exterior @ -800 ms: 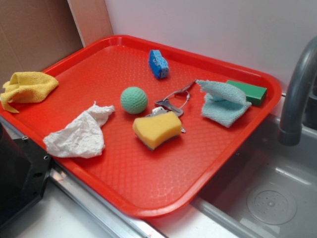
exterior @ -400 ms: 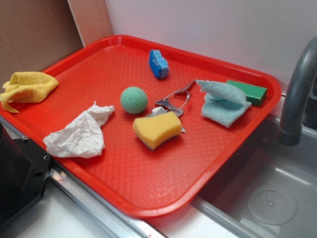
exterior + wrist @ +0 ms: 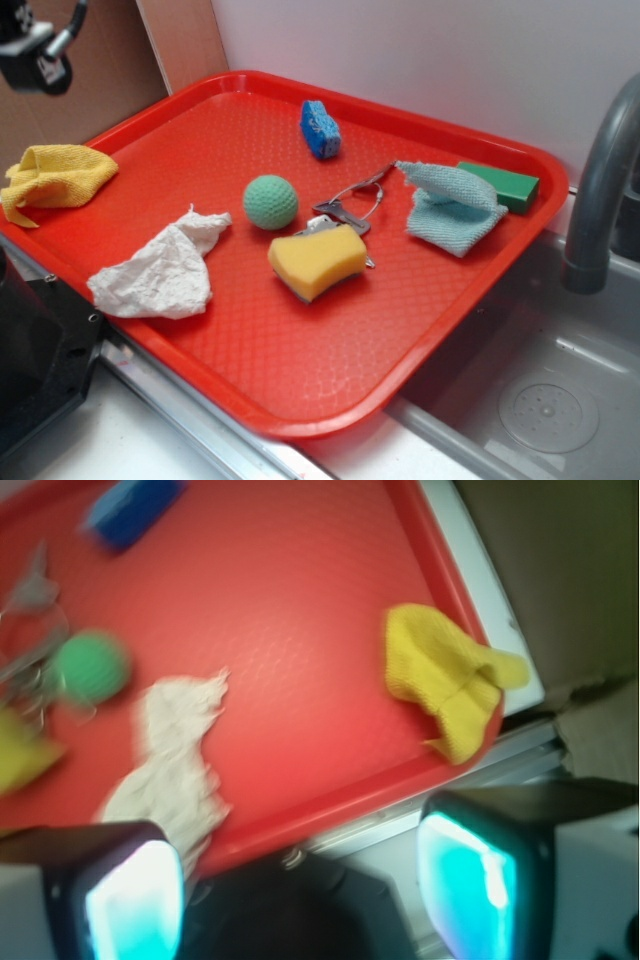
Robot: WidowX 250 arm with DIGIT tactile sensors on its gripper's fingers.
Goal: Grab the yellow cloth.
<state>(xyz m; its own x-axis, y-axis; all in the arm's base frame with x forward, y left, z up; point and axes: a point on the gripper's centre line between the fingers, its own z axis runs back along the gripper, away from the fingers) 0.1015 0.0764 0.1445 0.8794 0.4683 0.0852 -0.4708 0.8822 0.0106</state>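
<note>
The yellow cloth (image 3: 55,178) lies crumpled on the left rim of the red tray (image 3: 330,395), partly hanging over the edge. In the wrist view the yellow cloth (image 3: 440,675) sits at the upper right, well ahead of the fingers. My gripper (image 3: 300,890) is open, with its two pads wide apart and nothing between them; below them is the tray's near edge and a dark object. In the exterior view only a dark part of my arm (image 3: 35,55) shows at the top left corner, above and behind the cloth.
On the tray lie a white rag (image 3: 160,270), a green ball (image 3: 270,202), a yellow sponge (image 3: 318,260), a metal tool (image 3: 350,205), a blue scrubber (image 3: 320,130), a teal cloth (image 3: 455,205) and a green block (image 3: 505,185). A faucet (image 3: 600,190) and sink (image 3: 530,390) are at the right.
A dark part of my arm has come into the exterior view at the top left. Nothing on the tray has moved.
</note>
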